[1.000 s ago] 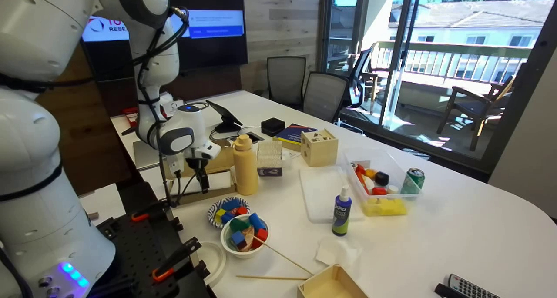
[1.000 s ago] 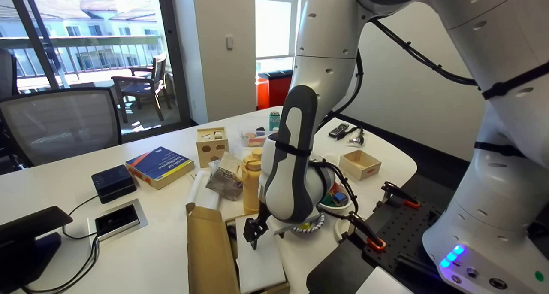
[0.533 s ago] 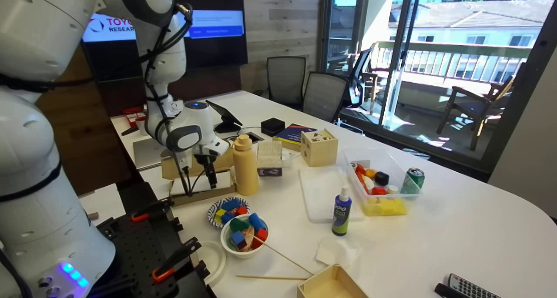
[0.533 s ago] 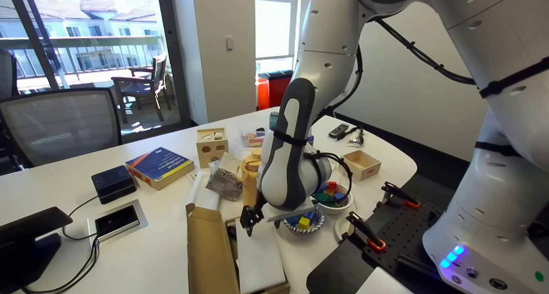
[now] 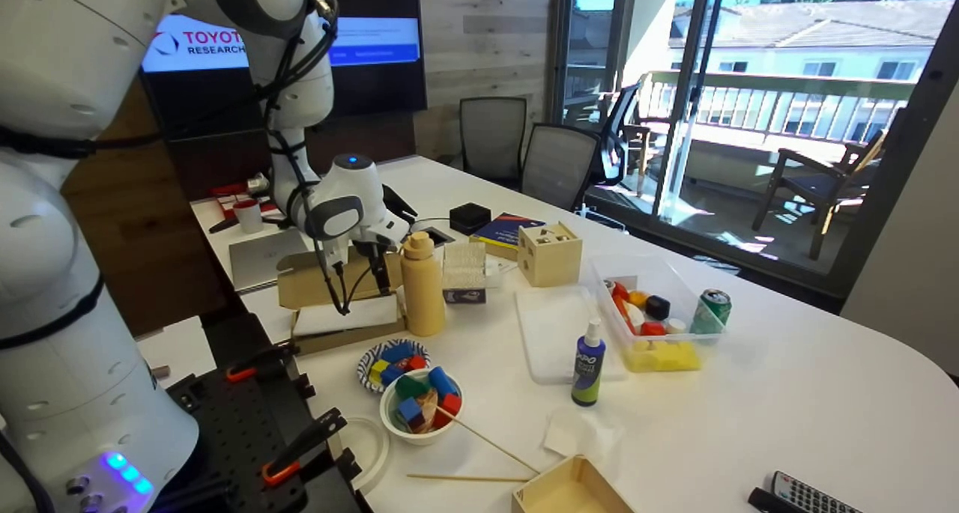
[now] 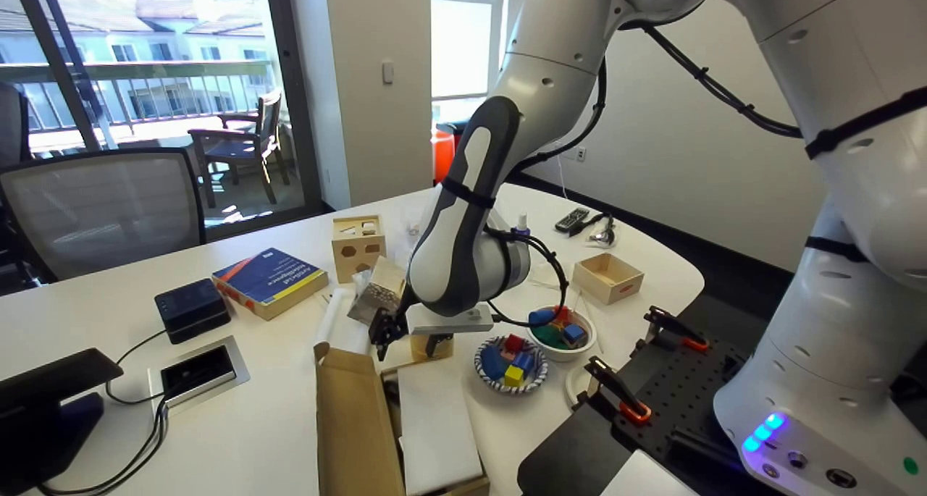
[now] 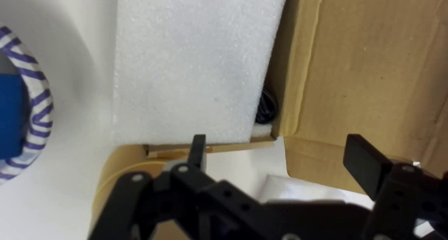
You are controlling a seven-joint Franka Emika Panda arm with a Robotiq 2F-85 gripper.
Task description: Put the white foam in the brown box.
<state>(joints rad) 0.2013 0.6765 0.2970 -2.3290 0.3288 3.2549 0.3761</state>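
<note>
The white foam (image 7: 196, 61) is a flat, pale slab. It lies in the brown box (image 7: 367, 75), along one side, with a gap on the flap side where a black cable shows. The foam also shows in both exterior views (image 5: 348, 314) (image 6: 434, 423), as does the box (image 5: 337, 342) (image 6: 355, 423) with its flap open. The foam hides the box's near long wall in the wrist view. My gripper (image 7: 276, 145) is open and empty, above the box's end by the yellow bottle. It also shows in both exterior views (image 5: 382, 281) (image 6: 409, 345), apart from the foam.
The yellow bottle (image 5: 424, 288) stands close by the box's end. A striped bowl of blocks (image 6: 511, 366) and a white bowl of blocks (image 6: 563, 333) stand beside the box. A white object (image 6: 344, 322) and a small patterned carton (image 6: 380, 297) lie past the box's end.
My gripper has moved up and along the box toward its bottle end, away from over the foam. The foam and box have stayed in place.
</note>
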